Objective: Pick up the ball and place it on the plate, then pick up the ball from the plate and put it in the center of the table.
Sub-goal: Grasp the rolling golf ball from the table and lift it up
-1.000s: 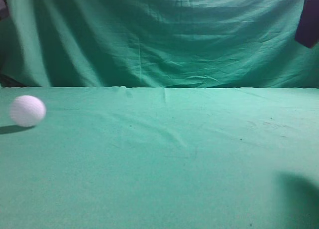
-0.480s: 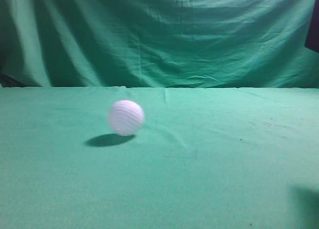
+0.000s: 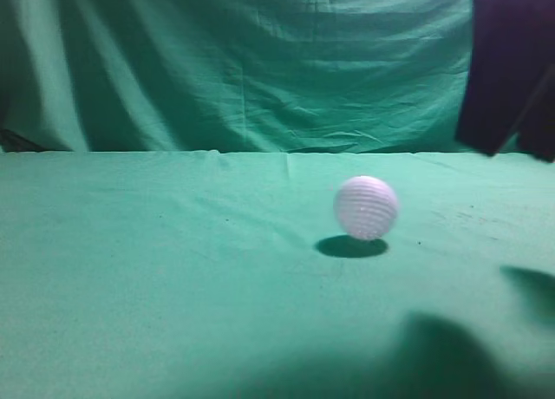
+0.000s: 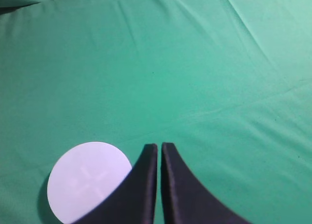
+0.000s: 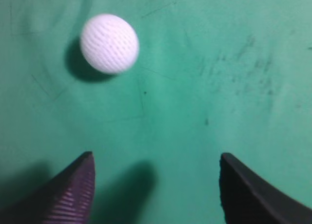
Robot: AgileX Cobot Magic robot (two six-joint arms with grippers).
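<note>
No readable writing showing anywhere.

Ball (image 3: 366, 207) lying on table (image 3: 173, 286), right of table's middle, shadow directly under it.

Right tool (image 5: 156, 185) hanging over table with fingers spread wide; ball (image 5: 109, 43) lying ahead of it, nearer left finger, untouched.

Left tool (image 4: 159, 158) hanging over table, fingers pressed together, gripping nothing.

White round plate (image 4: 89, 181) lying flat just beside left tool's tip.

Ball sitting well apart from plate.
</note>
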